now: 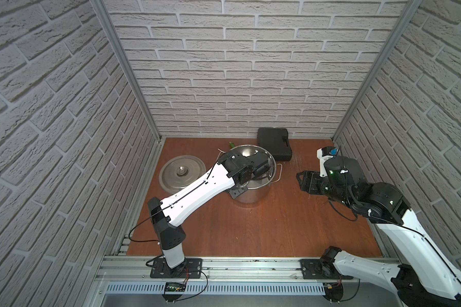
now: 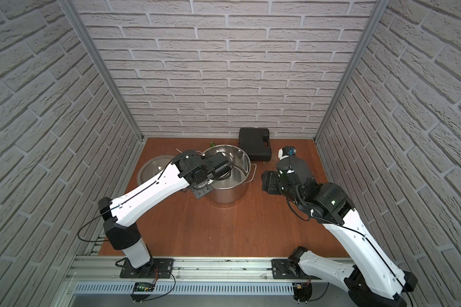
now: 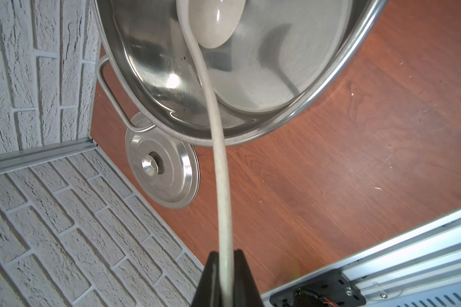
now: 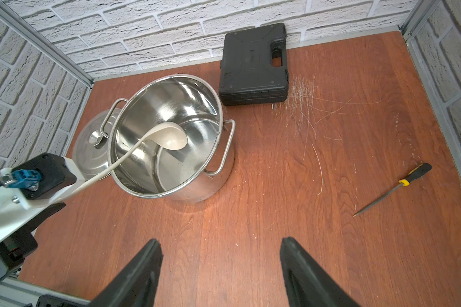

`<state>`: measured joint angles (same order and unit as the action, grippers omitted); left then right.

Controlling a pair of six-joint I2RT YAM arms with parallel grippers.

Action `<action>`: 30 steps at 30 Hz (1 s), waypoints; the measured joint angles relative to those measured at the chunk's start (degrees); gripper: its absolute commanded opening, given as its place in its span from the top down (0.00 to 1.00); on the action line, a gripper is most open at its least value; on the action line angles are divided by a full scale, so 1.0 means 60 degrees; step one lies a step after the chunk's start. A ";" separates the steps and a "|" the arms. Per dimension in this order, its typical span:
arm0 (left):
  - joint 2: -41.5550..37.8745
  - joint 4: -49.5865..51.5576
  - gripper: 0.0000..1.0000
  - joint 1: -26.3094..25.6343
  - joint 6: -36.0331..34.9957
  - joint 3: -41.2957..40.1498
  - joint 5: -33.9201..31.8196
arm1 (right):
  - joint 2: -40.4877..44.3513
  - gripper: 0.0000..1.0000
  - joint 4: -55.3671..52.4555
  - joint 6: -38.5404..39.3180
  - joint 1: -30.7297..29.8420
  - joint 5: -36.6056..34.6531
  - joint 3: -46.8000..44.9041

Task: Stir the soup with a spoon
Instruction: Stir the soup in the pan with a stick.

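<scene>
The spoon is a cream-white ladle; its long handle (image 3: 218,159) runs from my left gripper (image 3: 226,252) over the rim into the steel pot (image 3: 330,79). That gripper is shut on the handle's end. The spoon's round bowl (image 4: 172,137) hangs inside the pot (image 4: 197,186), above the bottom. No soup shows in the pot, only shiny steel. In both top views the left arm's wrist covers the pot's (image 1: 270,159) left side. My right gripper (image 4: 220,243) is open and empty, hovering over bare table to the right of the pot (image 2: 246,159).
The pot's steel lid (image 1: 183,172) lies flat to the pot's left. A black plastic case (image 1: 274,143) sits against the back wall. A dark-handled screwdriver (image 4: 391,190) lies by the right wall. A small green thing (image 1: 231,144) is behind the pot.
</scene>
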<state>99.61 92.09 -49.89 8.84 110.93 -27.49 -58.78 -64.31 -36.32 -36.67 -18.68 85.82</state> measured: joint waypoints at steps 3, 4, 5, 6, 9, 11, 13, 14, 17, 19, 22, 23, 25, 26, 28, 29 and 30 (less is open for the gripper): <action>-0.0004 0.0000 1.00 0.0433 -0.0007 -0.0146 -0.0066 | 0.0011 0.24 0.0109 -0.0018 0.0000 0.0120 -0.0004; -0.0004 0.0000 1.00 0.0576 -0.0029 -0.0146 -0.0109 | 0.0015 0.22 0.0135 -0.0022 0.0000 0.0146 -0.0011; -0.0004 0.0000 1.00 0.0747 -0.0036 -0.0142 -0.0182 | 0.0029 0.16 0.0168 -0.0015 0.0000 0.0178 -0.0040; -0.0004 0.0000 1.00 0.0885 -0.0055 -0.0117 -0.0251 | 0.0040 0.10 0.0189 0.0000 0.0000 0.0219 -0.0080; 0.0073 0.0000 1.00 0.1206 -0.0215 -0.0018 -0.0397 | 0.0069 0.04 0.0266 0.0095 0.0000 0.0357 -0.0229; 0.0233 -0.0004 1.00 0.1253 -0.0306 0.0182 -0.0426 | 0.0066 0.04 0.0295 0.0208 0.0000 0.0415 -0.0280; 0.0495 -0.0015 1.00 0.1249 -0.0444 0.0419 -0.0441 | 0.0066 0.04 0.0335 0.0393 0.0000 0.0521 -0.0291; 0.0641 -0.0047 1.00 0.1249 -0.0503 0.0517 -0.0433 | 0.0066 0.04 0.0353 0.0466 0.0000 0.0561 -0.0291; 0.1162 -0.0178 1.00 0.1249 -0.0656 0.0820 -0.0412 | 0.0047 0.03 0.0441 0.0743 0.0000 0.0670 -0.0306; 0.1490 -0.0350 1.00 0.1239 -0.0732 0.1016 -0.0375 | 0.0073 0.03 0.0612 0.0860 0.0000 0.0674 -0.0426; 0.1912 -0.0616 1.00 0.1162 -0.0863 0.1362 -0.0328 | 0.0262 0.03 0.0933 0.0874 0.0000 0.0470 -0.0900; 0.2029 -0.0696 1.00 0.1118 -0.0900 0.1494 -0.0306 | 0.0353 0.03 0.0980 0.0871 0.0000 0.0397 -0.1078; 0.2197 -0.0878 1.00 0.0980 -0.0991 0.1708 -0.0240 | 0.0495 0.03 0.0987 0.0867 0.0000 0.0266 -0.1275; 0.2259 -0.0943 1.00 0.0885 -0.1035 0.1814 -0.0186 | 0.0535 0.03 0.0965 0.0867 0.0000 0.0215 -0.1290; 0.2346 -0.1042 1.00 0.0692 -0.1086 0.1967 -0.0069 | 0.0590 0.03 0.0976 0.0867 0.0000 0.0117 -0.1286; 0.2371 -0.1115 1.00 0.0586 -0.1115 0.1993 0.0011 | 0.0605 0.03 0.0951 0.0867 0.0000 0.0091 -0.1275; 0.2397 -0.1144 1.00 0.0481 -0.1129 0.2011 0.0080 | 0.0605 0.03 0.0933 0.0871 0.0000 0.0091 -0.1260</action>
<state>113.99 85.23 -47.00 2.07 123.00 -27.00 -55.16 -58.72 -31.09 -36.67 -18.13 78.26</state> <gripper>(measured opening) 0.095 0.967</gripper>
